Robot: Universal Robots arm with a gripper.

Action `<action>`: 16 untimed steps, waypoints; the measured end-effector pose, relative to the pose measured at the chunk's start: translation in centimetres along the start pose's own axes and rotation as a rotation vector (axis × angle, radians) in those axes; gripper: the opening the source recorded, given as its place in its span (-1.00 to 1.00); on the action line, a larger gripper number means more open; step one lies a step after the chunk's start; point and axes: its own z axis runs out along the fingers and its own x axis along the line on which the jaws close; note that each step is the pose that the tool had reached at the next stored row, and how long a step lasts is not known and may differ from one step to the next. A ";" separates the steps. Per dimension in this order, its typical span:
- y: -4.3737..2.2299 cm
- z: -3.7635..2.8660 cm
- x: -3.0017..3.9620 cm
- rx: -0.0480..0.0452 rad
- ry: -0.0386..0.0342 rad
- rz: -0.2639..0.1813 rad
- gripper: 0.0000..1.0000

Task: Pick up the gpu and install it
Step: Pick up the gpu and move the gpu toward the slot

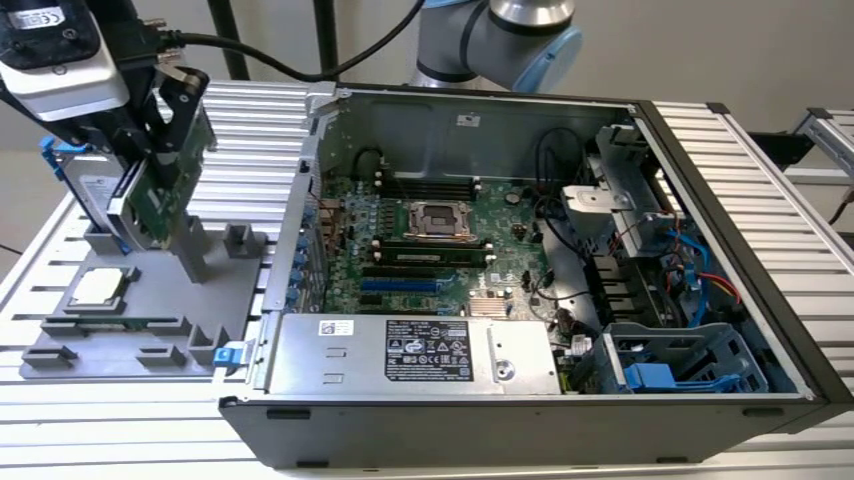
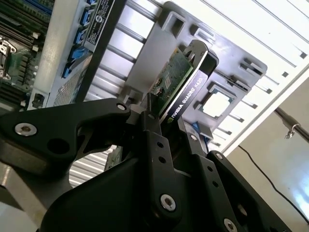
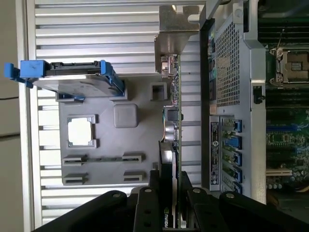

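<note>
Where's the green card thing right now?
The gpu is on the exterior view's left, clamped in the gripper over the gray tray, beside the hard drive and outside the open computer case.

Grey metal robot arm (image 1: 505,35) with a pale blue joint cap: joint at the top of the exterior view. Wrist end with white-grey camera housing (image 1: 60,60) is at the exterior view's left, pointing down. Black two-finger gripper (image 1: 163,125) hangs below it, jaws clamped on the gpu (image 1: 167,195), a thin flat card with a green board face and a black shroud face. Second wrist view: gripper (image 2: 169,121) fingers (image 2: 153,130) pressed flat against both faces. First wrist view: gripper (image 3: 170,186) pinches the card edge-on.
</note>
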 end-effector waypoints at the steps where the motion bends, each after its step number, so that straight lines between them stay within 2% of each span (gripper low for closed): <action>1: 0.01 -0.14 0.00 0.0000 0.0000 0.000 -1.00; 9: 0.06 -1.17 -0.02 0.0000 0.0000 0.000 -1.00; 16: 0.07 -1.47 -0.03 -0.0001 -0.0001 0.000 -1.00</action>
